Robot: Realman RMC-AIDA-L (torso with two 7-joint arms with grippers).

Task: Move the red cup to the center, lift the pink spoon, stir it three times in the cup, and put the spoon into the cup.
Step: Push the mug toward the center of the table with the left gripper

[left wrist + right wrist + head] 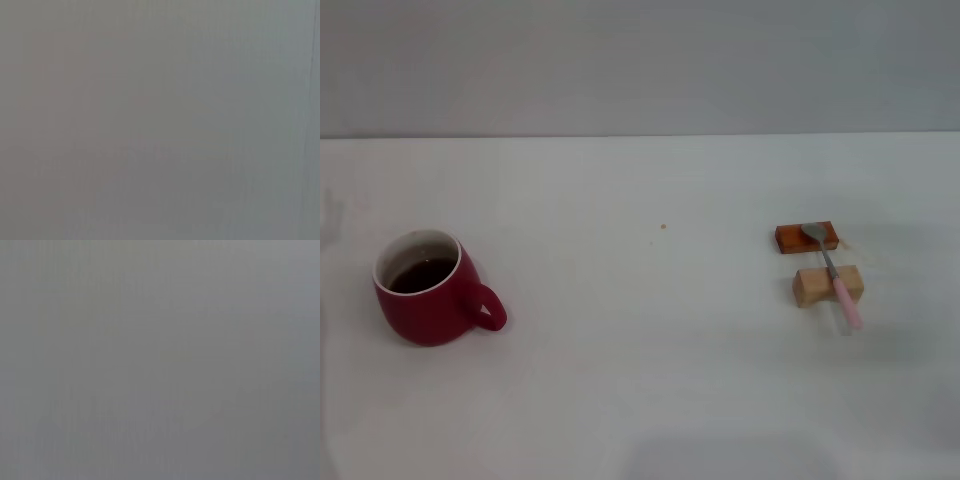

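Head view: the red cup stands upright at the table's left, dark liquid inside, handle toward the right. Well apart at the right, the pink spoon lies across an orange-brown block and a tan block. Neither gripper shows, so their jaws cannot be judged.

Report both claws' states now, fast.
Left claw: not in view in any picture.
Right claw: not in view either.
Red cup and pink spoon sit untouched.
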